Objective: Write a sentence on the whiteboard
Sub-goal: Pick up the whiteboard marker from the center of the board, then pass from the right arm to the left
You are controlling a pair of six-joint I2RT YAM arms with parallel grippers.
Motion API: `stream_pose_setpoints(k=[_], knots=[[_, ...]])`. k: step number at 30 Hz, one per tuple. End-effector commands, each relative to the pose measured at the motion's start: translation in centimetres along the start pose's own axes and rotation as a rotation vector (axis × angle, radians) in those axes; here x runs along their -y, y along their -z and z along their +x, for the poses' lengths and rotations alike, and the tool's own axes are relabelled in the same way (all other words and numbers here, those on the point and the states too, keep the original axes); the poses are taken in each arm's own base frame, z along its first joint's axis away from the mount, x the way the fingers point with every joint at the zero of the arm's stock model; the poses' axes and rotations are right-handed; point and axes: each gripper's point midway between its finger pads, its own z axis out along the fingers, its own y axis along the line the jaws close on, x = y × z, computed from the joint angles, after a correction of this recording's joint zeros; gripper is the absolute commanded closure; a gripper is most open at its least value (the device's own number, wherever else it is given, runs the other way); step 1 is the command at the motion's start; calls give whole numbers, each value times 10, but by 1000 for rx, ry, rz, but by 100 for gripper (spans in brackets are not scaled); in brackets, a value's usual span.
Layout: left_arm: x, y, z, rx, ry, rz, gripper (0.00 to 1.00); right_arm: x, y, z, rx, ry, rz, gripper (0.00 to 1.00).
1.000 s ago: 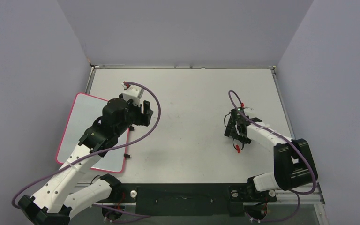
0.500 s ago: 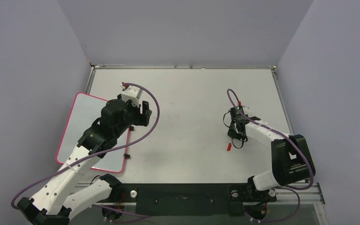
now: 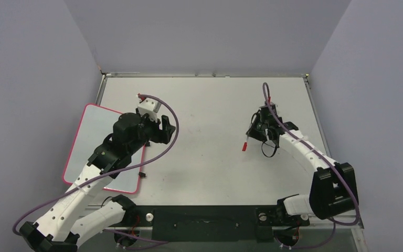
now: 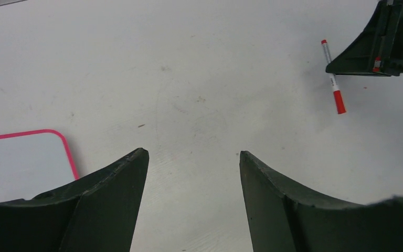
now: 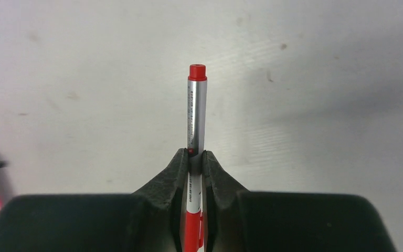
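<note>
One marker (image 5: 195, 113) — tight in right pincer (image 5: 196, 157).

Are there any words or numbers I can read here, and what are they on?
Marker barrel: small print, too blurred to read.
Right gripper side label: white print, too small to read.
Whiteboard: no writing shows.

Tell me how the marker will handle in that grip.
The marker looks stiff: it juts straight from the right pincer. Its smooth round barrel may twist in so narrow a pinch. Set down loose, it would probably roll.
</note>
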Motion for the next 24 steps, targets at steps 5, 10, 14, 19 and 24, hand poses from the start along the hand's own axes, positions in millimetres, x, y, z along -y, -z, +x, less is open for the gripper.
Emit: stream_pose_setpoints(k=[5,10,14,19,24], knots=[[71,2,-49,204,197,349,46,-100,92,-65,218,-225,-360,100],[107,-12,-50,209,183,406,48,-124,124,-69,260,-285,-415,100],[137,-26,-53,237,157,444,49,-130,141,-73,301,-355,-431,100],[162,-41,-58,288,170,488,50,-141,162,-71,330,-372,-475,100],[183,-54,-57,292,187,548,55,-145,173,-72,346,-388,-499,100]])
